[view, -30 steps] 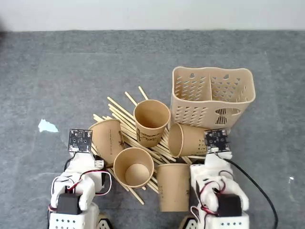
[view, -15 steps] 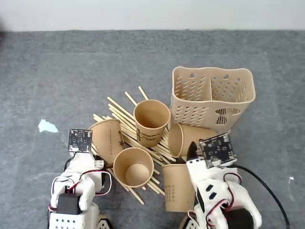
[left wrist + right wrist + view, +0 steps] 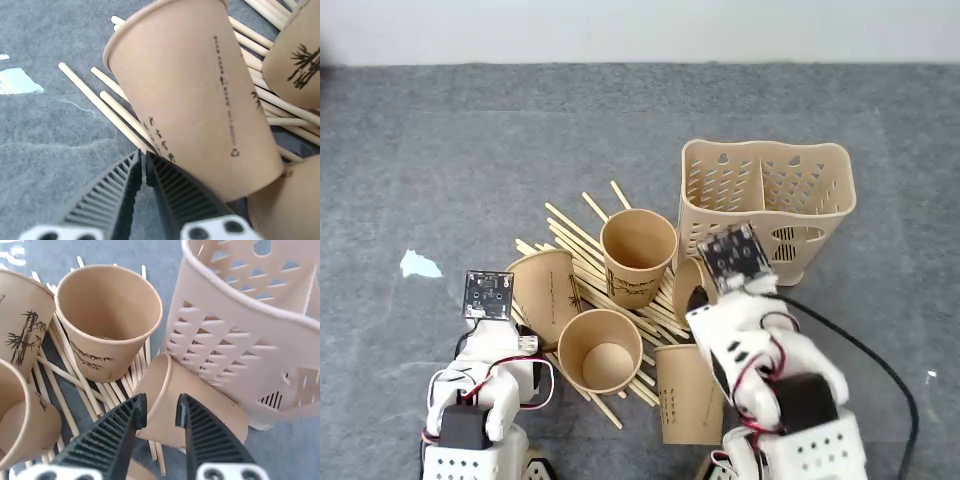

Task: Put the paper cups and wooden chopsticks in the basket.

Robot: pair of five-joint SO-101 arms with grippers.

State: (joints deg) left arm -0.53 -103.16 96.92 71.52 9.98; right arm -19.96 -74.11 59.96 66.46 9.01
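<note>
A beige slotted basket (image 3: 765, 205) stands at the back right. Several paper cups sit on a pile of wooden chopsticks (image 3: 575, 235). Two are upright (image 3: 638, 255) (image 3: 600, 350); the others lie on their sides. My right gripper (image 3: 160, 405) is open, its fingers straddling the rim of the lying cup (image 3: 192, 410) beside the basket (image 3: 250, 315). My left gripper (image 3: 141, 159) is shut and empty, its tips at a chopstick (image 3: 100, 95) beside another lying cup (image 3: 195, 100).
A pale blue scrap (image 3: 418, 265) lies on the grey mat at the left. One more cup (image 3: 685, 395) lies on its side between the two arm bases. A black cable (image 3: 860, 350) trails from the right arm.
The right arm has swung forward and left, from its base to over the lying cup by the basket. The cup between the bases shifted slightly. The left arm stayed still.
</note>
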